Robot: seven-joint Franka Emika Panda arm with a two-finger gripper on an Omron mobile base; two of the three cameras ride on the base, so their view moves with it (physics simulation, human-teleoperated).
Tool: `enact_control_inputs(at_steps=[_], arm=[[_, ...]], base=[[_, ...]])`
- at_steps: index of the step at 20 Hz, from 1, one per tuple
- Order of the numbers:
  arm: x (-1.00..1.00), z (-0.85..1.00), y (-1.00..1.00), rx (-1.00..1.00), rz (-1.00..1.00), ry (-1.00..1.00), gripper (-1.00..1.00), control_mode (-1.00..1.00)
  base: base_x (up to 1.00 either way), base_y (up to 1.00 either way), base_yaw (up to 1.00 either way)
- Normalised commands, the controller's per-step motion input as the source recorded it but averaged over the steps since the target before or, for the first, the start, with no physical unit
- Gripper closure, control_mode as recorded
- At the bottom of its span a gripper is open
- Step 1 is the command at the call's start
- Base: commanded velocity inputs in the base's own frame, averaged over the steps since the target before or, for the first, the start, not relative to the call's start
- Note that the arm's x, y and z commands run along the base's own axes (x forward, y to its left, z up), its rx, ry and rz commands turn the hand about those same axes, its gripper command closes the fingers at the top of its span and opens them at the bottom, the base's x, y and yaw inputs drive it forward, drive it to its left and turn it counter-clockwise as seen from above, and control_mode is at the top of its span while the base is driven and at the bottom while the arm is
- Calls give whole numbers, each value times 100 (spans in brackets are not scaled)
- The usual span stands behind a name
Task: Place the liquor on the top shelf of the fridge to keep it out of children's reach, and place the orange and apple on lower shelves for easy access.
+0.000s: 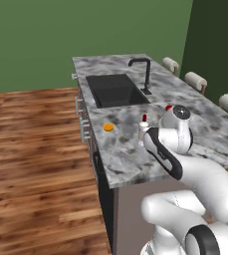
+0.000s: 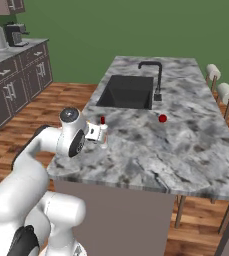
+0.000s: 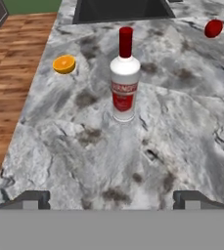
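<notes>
Marble island counter (image 2: 186, 150) in a green-walled kitchen, bottle (image 3: 124, 78) dead ahead of the gripper (image 3: 111, 200).

The bottle stands upright on the counter near its front-left corner, the gripper raised and well back from it, fingers spread wide and gripping nothing. The orange (image 3: 64, 64) sits off to the bottle's left by the counter edge, the apple (image 3: 213, 28) well off to the right, both clear of the line in. Beyond them lie the black sink (image 2: 126, 92) and tap (image 2: 155, 75); stools (image 2: 226, 92) line the right side.
</notes>
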Motion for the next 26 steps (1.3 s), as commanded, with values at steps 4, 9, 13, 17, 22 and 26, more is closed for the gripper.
enact_control_inputs(at_steps=[4, 9, 13, 17, 22, 26], arm=[[37, -1, 0, 0, 0, -6, -100, -100], [41, -1, 0, 0, 0, 0, -100, -100], [40, 0, -3, 0, 0, 0, -100, -100], [38, 0, -3, 0, 0, 0, -100, -100], [38, -1, -4, 0, 0, 0, -100, -100], [34, -8, -9, 0, 0, 0, -100, -100]], base=[[0, 0, 0], [0, 0, 0], [0, 0, 0], [0, 0, 0], [0, 0, 0], [0, 0, 0]])
